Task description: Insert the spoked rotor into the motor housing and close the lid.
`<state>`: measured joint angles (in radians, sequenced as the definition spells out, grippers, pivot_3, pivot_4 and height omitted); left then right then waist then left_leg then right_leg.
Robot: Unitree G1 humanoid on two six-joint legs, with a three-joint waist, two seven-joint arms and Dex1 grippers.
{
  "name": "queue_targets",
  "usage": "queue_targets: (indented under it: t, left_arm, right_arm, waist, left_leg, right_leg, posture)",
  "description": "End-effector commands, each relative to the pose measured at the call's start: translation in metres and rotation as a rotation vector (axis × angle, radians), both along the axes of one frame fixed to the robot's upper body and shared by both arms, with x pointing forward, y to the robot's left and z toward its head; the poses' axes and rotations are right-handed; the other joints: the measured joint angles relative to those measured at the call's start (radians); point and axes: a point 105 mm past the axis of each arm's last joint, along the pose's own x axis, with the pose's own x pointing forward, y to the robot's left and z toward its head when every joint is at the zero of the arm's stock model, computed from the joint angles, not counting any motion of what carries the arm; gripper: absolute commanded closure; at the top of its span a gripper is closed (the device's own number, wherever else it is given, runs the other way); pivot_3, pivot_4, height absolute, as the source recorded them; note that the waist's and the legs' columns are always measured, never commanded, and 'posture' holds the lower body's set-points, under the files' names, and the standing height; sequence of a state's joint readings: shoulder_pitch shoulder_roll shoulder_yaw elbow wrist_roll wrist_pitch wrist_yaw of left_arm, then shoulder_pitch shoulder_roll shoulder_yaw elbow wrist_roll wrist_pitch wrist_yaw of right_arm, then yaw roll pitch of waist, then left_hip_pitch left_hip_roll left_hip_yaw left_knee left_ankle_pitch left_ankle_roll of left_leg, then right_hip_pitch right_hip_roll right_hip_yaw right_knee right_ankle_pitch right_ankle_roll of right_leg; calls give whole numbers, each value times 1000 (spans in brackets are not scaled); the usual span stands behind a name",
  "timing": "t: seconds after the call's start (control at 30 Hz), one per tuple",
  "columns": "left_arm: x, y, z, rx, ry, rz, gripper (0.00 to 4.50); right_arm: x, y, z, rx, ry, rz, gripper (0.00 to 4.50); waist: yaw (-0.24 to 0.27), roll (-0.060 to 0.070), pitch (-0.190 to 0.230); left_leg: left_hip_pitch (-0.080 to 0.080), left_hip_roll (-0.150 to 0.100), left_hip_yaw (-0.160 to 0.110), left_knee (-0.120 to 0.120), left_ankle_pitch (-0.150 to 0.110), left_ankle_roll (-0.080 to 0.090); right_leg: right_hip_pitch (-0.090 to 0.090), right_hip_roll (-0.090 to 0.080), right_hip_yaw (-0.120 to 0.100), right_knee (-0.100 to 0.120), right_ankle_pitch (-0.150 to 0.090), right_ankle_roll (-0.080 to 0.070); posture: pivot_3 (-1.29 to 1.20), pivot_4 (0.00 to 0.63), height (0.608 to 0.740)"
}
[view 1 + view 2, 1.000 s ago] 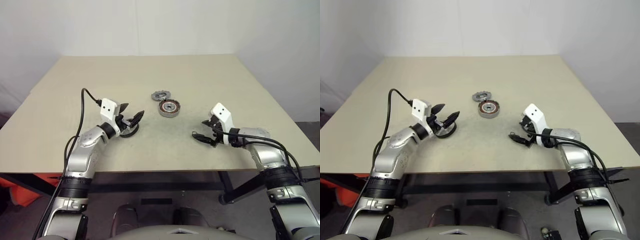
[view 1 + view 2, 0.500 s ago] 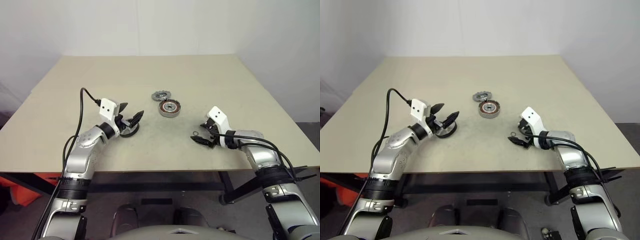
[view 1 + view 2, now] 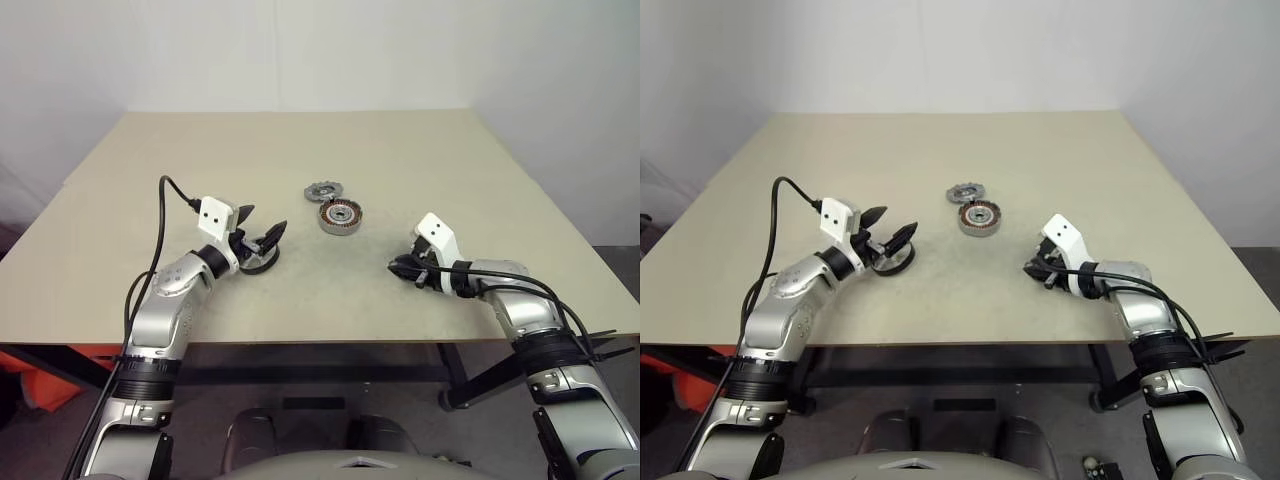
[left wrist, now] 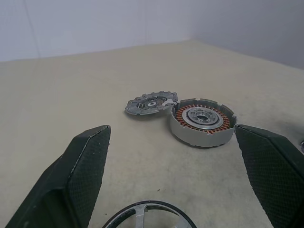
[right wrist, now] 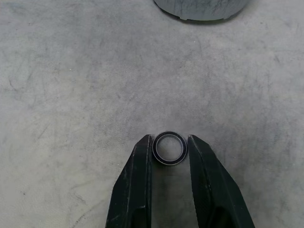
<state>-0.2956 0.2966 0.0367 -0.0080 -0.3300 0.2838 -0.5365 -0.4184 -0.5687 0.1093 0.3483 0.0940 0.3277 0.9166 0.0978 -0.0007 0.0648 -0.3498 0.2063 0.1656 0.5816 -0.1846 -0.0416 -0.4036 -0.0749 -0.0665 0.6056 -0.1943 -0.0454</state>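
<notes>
We find the R gripper low over the table, its two black fingers drawn in narrow on either side of a small dark ring. Both pads touch the ring's rim in the R wrist view; the ring sits flat btwn the tips. We cannot tell whether it is lifted at all. Ahead of this gripper, past the ring, the lower edge of the motor housing is visible, well apart from the tips.

The L gripper hovers over the table w/ jaws spread wide, nothing btwn them. In the L wrist view its fingers frame the scene ahead. Directly beneath and just in front of this gripper lies the spoked rotor, a dark-rimmed wheel w/ silver spokes, flat on the table; we see no contact btwn it and the fingers.

Motor housing: sits upright on the table ahead of the L gripper, towards the R gripper's side, roughly btwn the two arms and farther out than both. Copper windings and silver centre hub face up; cavity open. The lid, a grey toothed disc, lies tilted just beyond the housing, its near edge leaning against the rim. It is off the housing.
</notes>
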Motion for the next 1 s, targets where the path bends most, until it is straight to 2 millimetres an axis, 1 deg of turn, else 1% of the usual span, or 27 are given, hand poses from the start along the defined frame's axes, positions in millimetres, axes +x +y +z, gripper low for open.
queue_targets:
  t: [0.03,0.13,0.27,0.43,0.53,0.6,0.83,0.87,0.9,0.93,0.97,1.0]
  left_arm:
    - [0,2,14,8,-53,6,97]
    - [0,3,14,9,-54,8,97]
    - [0,3,14,10,-52,8,97]
    - [0,1,12,11,-48,4,97]
    - [0,0,11,10,-45,2,97]
    - [-1,-1,10,10,-43,0,97]
    - [0,-1,9,14,-39,-2,97]
    - [0,-1,9,15,-39,-2,97]
    - [0,-1,9,16,-39,-1,97]
    - [0,0,9,16,-39,-1,97]
    - [0,0,9,17,-39,0,97]
    - [0,0,9,18,-39,0,97]
  right_arm:
    - [5,-6,10,-29,-33,-21,3946]
    - [9,-9,16,-42,-62,-37,3944]
    - [16,-17,26,-66,-94,-81,3944]
    - [16,-48,25,-163,-85,-141,3944]
    - [17,-63,24,-200,-84,-179,3944]
    - [17,-69,24,-215,-85,-196,3944]
    - [16,-66,19,-212,-66,-165,3944]
    - [16,-66,18,-213,-65,-167,3228]
    - [18,-68,18,-224,-79,-183,2966]
    - [21,-69,19,-239,-99,-194,2603]
    - [22,-67,21,-240,-116,-183,2363]
    - [22,-63,24,-228,-133,-165,2363]
  waist:
    - [0,0,0]
    - [0,0,0]
    - [0,0,0]
    - [0,0,0]
    - [0,0,0]
    - [-1,0,0]
    - [0,0,0]
    - [0,0,0]
    - [-1,0,0]
    - [-1,0,0]
    - [-1,0,0]
    - [-1,0,0]
  left_leg:
    - [0,0,0,0,0,0]
    - [0,0,0,0,0,0]
    - [0,0,0,0,0,0]
    - [0,0,0,0,0,0]
    - [0,0,0,0,0,0]
    - [0,0,0,0,0,0]
    - [0,0,0,0,0,0]
    - [0,0,0,0,0,0]
    - [0,0,0,0,0,0]
    - [0,0,0,0,0,0]
    - [0,0,0,0,0,0]
    - [0,0,0,0,0,0]
  right_leg:
    - [0,0,0,0,0,0]
    - [0,0,0,0,0,0]
    - [0,0,0,0,0,0]
    - [0,0,0,0,0,0]
    - [0,0,0,0,0,0]
    - [0,0,0,0,0,0]
    - [0,0,0,0,0,0]
    - [0,0,0,0,0,0]
    - [0,0,0,0,0,0]
    - [0,0,0,0,0,0]
    - [0,0,0,0,0,0]
    - [0,0,0,0,0,0]
  posture:
    - [0,0,740]
    - [0,0,740]
    - [0,0,740]
    - [0,0,740]
    - [0,0,740]
    - [0,0,740]
    - [0,0,740]
    - [0,0,740]
    - [0,0,740]
    - [0,0,740]
    - [0,0,740]
    - [0,0,740]
